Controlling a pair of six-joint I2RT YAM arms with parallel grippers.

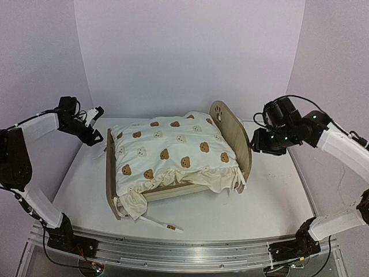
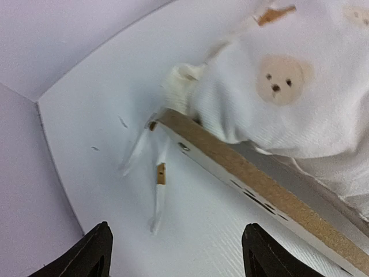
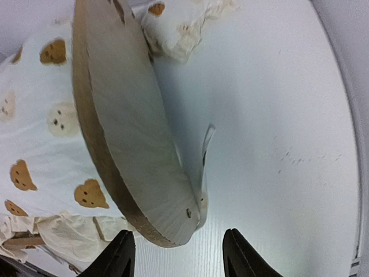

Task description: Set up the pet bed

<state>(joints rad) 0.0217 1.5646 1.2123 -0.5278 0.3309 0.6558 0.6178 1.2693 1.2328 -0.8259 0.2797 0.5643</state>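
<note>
On table, centre: pet bed, bear-print bedding draped over it.
Left gripper: beside bed's footboard, fingers apart, empty.
Right gripper: just beside bed's headboard, fingers apart, empty.
Risk: right fingers snagging headboard would likely shove the light frame askew.

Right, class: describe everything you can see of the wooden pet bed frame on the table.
The pet bed is light wood, standing upright on the white table. Its tall rounded headboard has a paw-print cutout near the top; the lower footboard faces it, joined by a side rail. Cream bear-print bedding fills it and drapes over that rail.
</note>
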